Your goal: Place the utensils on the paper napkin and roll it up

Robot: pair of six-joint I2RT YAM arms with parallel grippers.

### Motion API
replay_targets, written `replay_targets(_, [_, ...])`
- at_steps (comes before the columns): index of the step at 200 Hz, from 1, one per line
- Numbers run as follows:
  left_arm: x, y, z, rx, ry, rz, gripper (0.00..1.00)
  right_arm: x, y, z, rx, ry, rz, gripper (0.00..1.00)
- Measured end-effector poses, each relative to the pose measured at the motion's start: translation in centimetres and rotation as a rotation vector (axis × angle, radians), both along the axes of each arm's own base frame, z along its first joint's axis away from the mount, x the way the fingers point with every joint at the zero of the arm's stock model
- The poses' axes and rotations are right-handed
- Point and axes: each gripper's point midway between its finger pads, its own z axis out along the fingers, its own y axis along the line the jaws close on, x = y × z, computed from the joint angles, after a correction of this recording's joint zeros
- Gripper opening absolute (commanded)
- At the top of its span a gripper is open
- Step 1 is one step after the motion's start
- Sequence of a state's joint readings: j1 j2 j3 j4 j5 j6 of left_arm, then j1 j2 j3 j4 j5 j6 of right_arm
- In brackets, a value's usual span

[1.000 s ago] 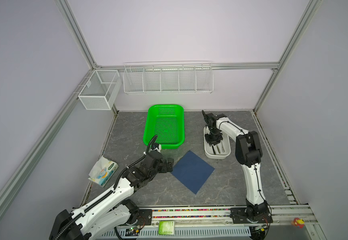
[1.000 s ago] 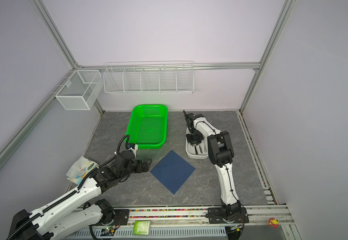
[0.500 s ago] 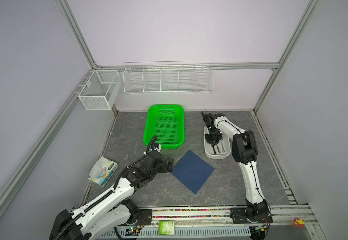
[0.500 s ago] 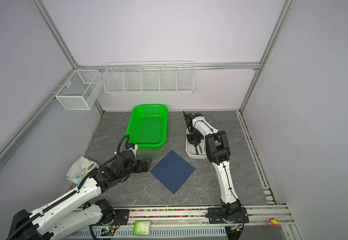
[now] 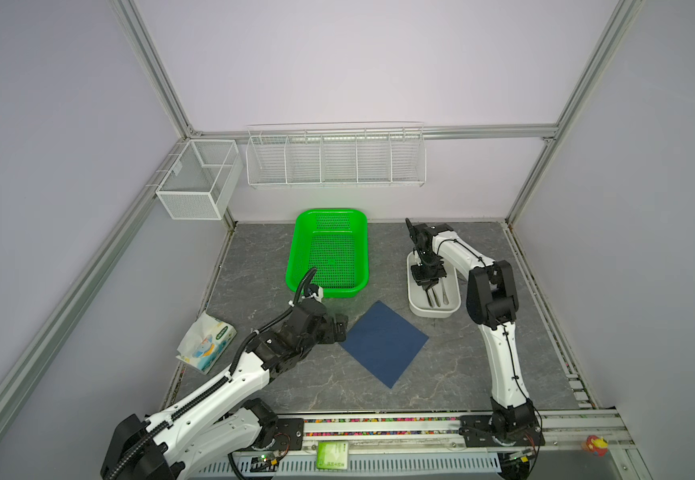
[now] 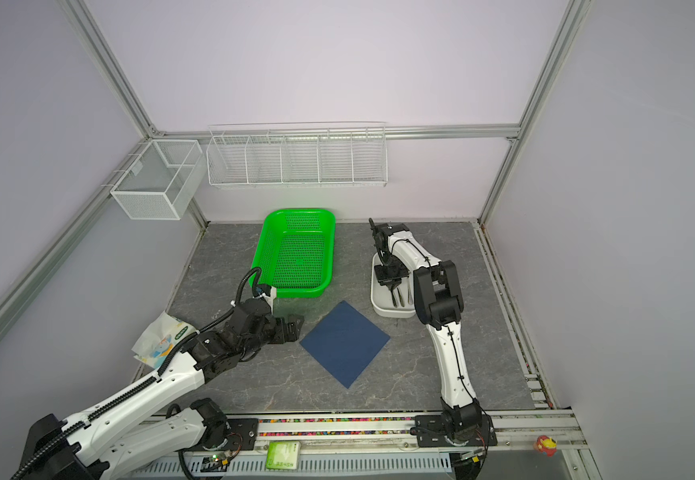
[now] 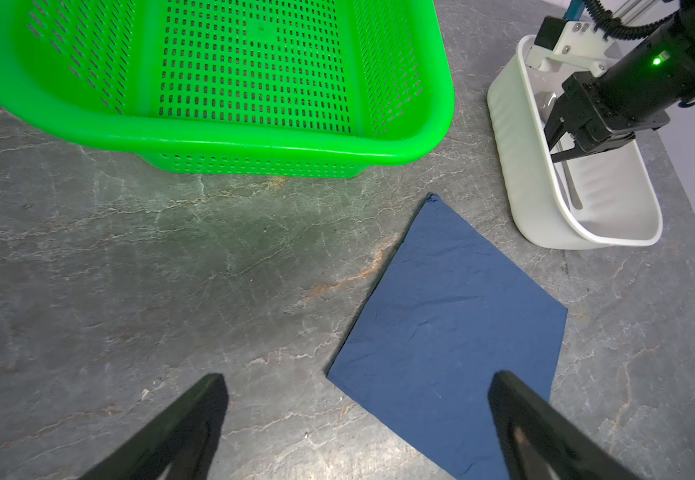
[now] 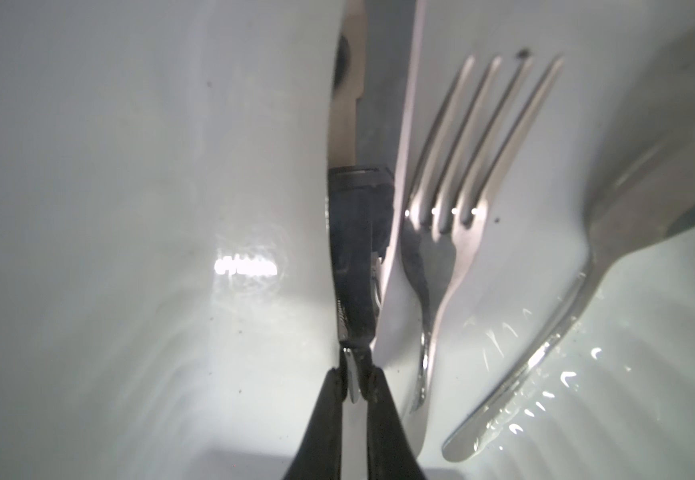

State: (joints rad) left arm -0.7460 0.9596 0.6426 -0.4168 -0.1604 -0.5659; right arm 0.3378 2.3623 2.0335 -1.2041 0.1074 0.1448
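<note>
front rail (image 5: 379,422): nearest to me, carrying both arm bases, with a small green card (image 5: 332,455) lying just in front of it.
tissue pack (image 5: 206,343): by the left wall, lying on its side beside the left arm.
left gripper (image 7: 356,376): fingers spread wide, holding nothing, well above the grey table (image 5: 462,374) at the left corner of the napkin (not touching the paper); in both top views it sat just left of that corner (image 5: 339,328) (image 6: 294,328).
paper napkin (image 5: 383,343): lay flat and unrolled mid-table, turned like a diamond, its whole dark blue face showing (image 6: 343,343) (image 7: 454,324).
white tub (image 5: 433,313): just beyond the napkin's far right edge, apart from it; the utensils (image 5: 435,295) lay lengthwise inside.
right gripper (image 8: 354,374): reached down into the tub (image 5: 431,286), fingers pinched tight on the knife.
knife (image 8: 352,291): stood on edge between the fingertips, running away from them, just beside the fork.
fork (image 8: 445,249): lay on the tub floor, tines pointing away from the gripper.
spoon (image 8: 553,340): on the fork's other side, apart from it, bowl blurred.
green basket (image 5: 362,249): behind the napkin, left of the tub.
wire rack (image 5: 335,162): hung on the back wall.
mesh box (image 5: 198,183): hung in the far left corner.
</note>
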Motion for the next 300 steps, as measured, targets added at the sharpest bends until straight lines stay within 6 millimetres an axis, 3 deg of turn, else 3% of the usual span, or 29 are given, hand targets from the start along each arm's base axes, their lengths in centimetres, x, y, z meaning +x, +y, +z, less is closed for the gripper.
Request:
replay_targets(67, [0.0, 0.0, 0.0, 0.002, 0.0, -0.001, 0.99, 0.5, -0.9, 1.5, -0.001, -0.032, -0.018, 0.08])
replay_targets(147, [0.0, 0.0, 0.0, 0.002, 0.0, -0.001, 0.99, 1.0, -2.7, 1.5, -0.032, -0.04, -0.063, 0.08])
replay_targets(179, [0.0, 0.0, 0.0, 0.001, -0.001, -0.001, 0.99, 1.7, -2.7, 0.8, -0.025, -0.039, -0.078, 0.1])
replay_targets(216, [0.0, 0.1, 0.2, -0.002, -0.008, 0.001, 0.99, 1.8, -2.8, 0.3, -0.035, -0.034, -0.085, 0.21])
replay_targets(300, [0.0, 0.1, 0.3, -0.002, -0.008, 0.002, 0.99, 1.8, -2.7, -0.8, -0.035, -0.013, -0.053, 0.23])
